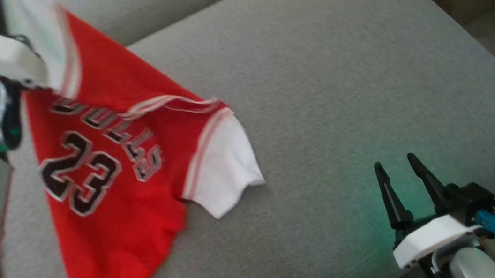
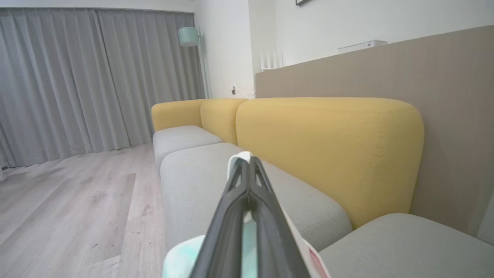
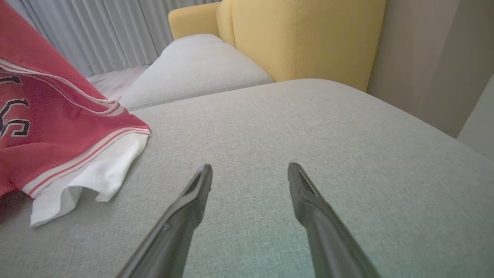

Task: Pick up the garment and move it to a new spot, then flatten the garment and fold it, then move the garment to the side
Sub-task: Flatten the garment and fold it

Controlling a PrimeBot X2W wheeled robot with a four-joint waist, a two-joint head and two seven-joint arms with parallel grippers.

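- Red basketball jersey with white sleeves, black "BULLS" lettering and the number 23, hangs over the left part of a grey sofa seat cushion.
- One white sleeve is lifted above the cushion's far left corner. The other white sleeve lies on the cushion, towards its middle.
- Left gripper has its two dark fingers pressed together. A sliver of white fabric pokes out at their tips, so it is pinching the jersey's raised sleeve.
- Right gripper hovers over the cushion's near right corner with its jaws spread wide and nothing between them, well apart from the jersey.
- Which way it points: the two sleeves line up from the cushion's far left corner towards its middle. The neckline trim faces the cushion's far right, and the hem trails to its near left edge.
- Long axis, as I judge it: neck to hem, slanting across the left of the cushion, with the printed front facing up.
- Risk: the hold looks like a thin pinch on a sleeve edge, so the weight of the hanging cloth could pull it free.
- Risk: held at one point only, the jersey may twist or bunch as it drags over the cushion, which would make flattening harder.
- Risk: the hem near the cushion's near left edge could slide off and pull the rest after it.
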